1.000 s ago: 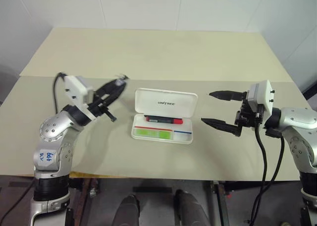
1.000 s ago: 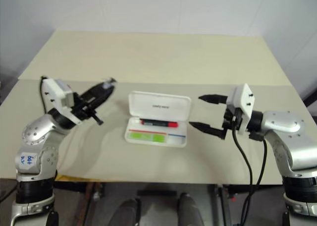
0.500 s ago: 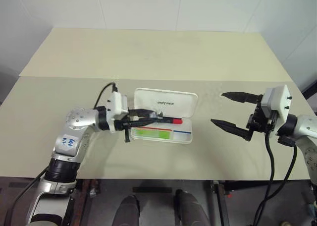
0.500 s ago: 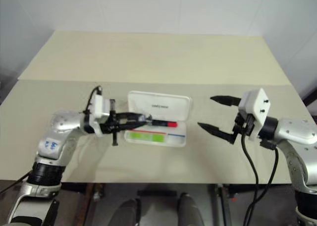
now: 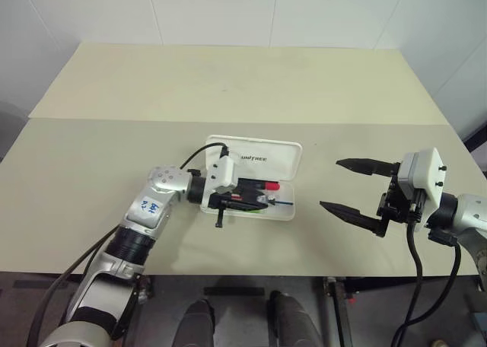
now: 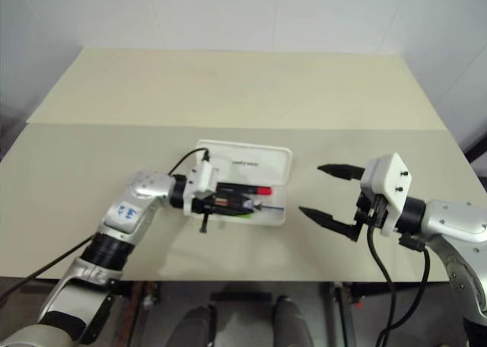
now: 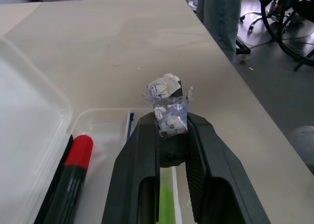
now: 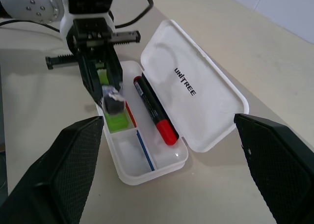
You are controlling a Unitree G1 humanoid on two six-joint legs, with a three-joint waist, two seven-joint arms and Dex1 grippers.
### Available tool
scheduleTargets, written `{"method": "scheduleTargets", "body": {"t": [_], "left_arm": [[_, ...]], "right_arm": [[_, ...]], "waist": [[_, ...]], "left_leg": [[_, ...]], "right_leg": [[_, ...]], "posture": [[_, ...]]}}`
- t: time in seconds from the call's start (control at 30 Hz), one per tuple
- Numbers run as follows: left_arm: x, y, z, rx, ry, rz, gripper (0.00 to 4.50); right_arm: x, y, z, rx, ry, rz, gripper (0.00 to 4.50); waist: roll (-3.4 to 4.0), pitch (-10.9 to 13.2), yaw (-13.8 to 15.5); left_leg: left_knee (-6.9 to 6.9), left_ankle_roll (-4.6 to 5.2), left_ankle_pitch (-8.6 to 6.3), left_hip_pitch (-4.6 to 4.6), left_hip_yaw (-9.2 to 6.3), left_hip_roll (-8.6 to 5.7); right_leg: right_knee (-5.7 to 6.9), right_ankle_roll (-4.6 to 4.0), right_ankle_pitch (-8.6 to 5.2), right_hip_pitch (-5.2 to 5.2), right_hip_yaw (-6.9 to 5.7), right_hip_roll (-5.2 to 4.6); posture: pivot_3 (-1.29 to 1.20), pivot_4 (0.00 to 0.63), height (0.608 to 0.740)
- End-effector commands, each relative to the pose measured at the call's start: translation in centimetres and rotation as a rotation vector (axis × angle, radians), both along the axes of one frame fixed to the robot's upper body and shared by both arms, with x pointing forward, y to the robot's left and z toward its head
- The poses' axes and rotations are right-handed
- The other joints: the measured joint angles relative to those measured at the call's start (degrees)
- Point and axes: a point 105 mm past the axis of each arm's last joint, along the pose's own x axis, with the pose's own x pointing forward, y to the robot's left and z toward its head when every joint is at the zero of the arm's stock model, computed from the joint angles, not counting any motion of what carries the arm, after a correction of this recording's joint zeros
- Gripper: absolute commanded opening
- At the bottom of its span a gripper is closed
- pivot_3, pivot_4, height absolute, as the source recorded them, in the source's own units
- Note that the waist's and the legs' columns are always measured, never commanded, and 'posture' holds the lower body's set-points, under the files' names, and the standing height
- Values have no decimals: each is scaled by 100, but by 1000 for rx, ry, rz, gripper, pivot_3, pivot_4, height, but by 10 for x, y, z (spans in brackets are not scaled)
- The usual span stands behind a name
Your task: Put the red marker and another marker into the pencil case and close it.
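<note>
Case: your pencil case [image 5: 262, 158] lies open on the table; red marker [image 8: 153, 111] and flat green strips [image 8: 112, 117] already inside.
Lid: upright behind the tray, long axis left-right.
Left gripper [image 5: 262, 198]: nearly closed, empty, over the tray — nearer.
Right gripper [image 5: 351, 187]: wide open, well apart.

The pencil case [image 8: 196, 96] looks like smooth, glossy white plastic, lying on a matt beige table [image 5: 228, 81].
</note>
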Motion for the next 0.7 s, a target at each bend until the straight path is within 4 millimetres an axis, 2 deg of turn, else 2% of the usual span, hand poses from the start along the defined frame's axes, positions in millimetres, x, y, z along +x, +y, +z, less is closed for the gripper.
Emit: {"method": "scheduleTargets", "body": {"t": [0.03,0.5,0.7], "left_arm": [[-1,-11,1,11,-24,-19,302],[21,-29,0,33,-39,15,302],[20,-38,2,35,-55,-26,302]], "right_arm": [[-6,2,11,16,-44,-6,4500],[-8,7,11,40,-60,-27,4500],[-9,7,11,43,-66,-34,4500]], "waist": [[0,0,4],[0,0,8],[0,0,13]], "left_leg": [[0,0,0,-1,0,0],[2,1,1,-2,0,0],[-1,1,0,-3,0,0]], "right_leg": [[0,0,0,0,0,0],[-1,0,0,0,0,0],[-3,4,2,0,0,0]], "posture": [[0,150,740],[0,150,740],[0,150,740]]}}
